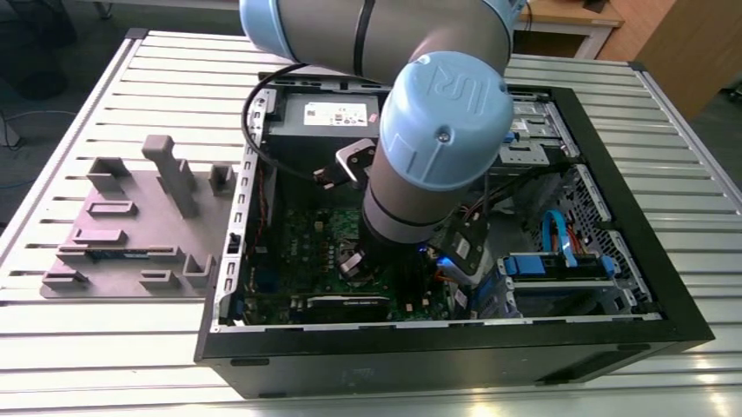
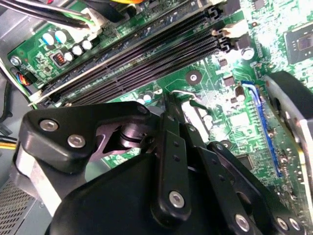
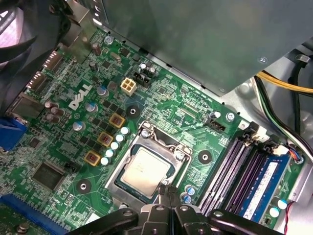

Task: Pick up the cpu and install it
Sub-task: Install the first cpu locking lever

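First wrist view shows me the cpu (image 3: 145,172) lying flat in its socket frame (image 3: 146,169) on the motherboard (image 3: 186,117), so it sits level. My fingers (image 3: 168,196), pressed together, hover at the frame's edge, holding nothing.

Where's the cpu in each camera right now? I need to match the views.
First wrist view: the cpu lies in its socket frame, by the gripper tip.
Second wrist view: the gripper covers the socket area.
Exterior view: the arm stands over that part of the green board.
Shared landmark in both wrist views: the memory slots.
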You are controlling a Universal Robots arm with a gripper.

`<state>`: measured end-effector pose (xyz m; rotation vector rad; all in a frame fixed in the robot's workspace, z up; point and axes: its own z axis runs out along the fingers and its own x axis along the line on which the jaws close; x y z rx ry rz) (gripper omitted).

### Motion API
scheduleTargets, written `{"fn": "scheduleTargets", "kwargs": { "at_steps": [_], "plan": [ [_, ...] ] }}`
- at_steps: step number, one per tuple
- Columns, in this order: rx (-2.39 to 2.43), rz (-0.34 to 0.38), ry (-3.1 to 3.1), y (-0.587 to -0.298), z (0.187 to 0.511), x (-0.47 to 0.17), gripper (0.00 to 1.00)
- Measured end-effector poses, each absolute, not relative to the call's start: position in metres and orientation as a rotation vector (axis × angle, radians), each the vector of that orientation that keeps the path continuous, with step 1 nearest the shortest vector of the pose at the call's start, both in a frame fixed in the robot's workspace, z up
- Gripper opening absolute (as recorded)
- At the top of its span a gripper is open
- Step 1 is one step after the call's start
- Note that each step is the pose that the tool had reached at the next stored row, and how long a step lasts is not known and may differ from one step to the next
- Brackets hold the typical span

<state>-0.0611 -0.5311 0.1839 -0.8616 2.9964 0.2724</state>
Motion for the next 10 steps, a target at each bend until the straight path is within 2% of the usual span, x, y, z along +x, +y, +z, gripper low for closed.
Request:
{"fn": "scheduleTargets", "kwargs": {
  "at_steps": [10],
  "plan": [
    [-0.862,0.272,2.997,-0.5329,0.1840,-0.0565,0.11]
  ]
}}
